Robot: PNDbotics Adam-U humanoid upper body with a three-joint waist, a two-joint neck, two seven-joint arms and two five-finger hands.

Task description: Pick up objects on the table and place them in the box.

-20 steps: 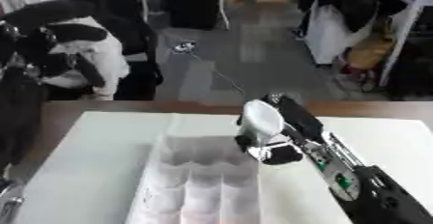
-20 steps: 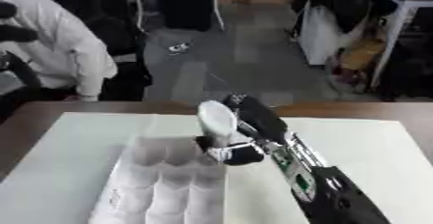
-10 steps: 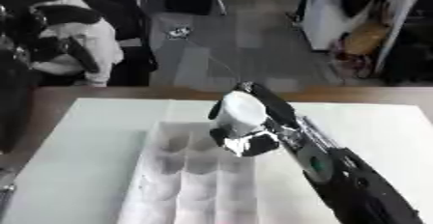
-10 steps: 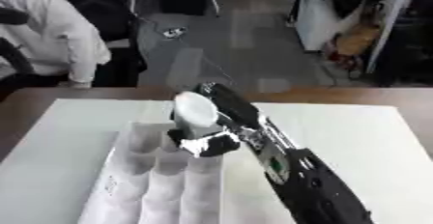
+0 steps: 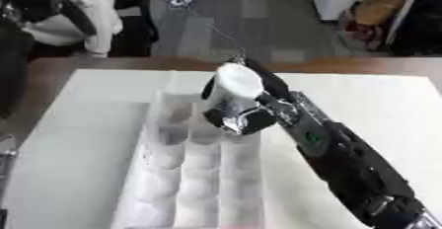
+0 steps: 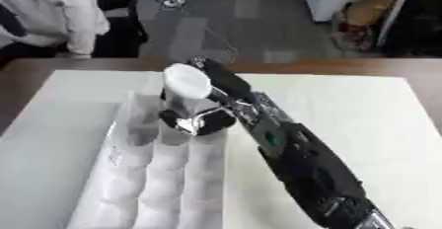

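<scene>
My right hand (image 5: 259,105) reaches in from the lower right and is shut on a white cup-shaped object (image 5: 233,89) with a round white top. It holds the object above the far compartments of the white divided box (image 5: 164,173), which lies lengthwise on the white table cover. The box's compartments look white inside; I cannot make out any contents. My left hand shows open at the upper left edge of the left eye view.
The brown table edge (image 5: 103,64) runs along the far side, with open floor beyond it. A person in white (image 5: 73,11) sits at the far left, away from the table's things. White cover (image 5: 380,104) lies to the right of my arm.
My right hand has carried the white object leftward and over the box's far compartments. The camera has also tilted, shifting the whole picture.
</scene>
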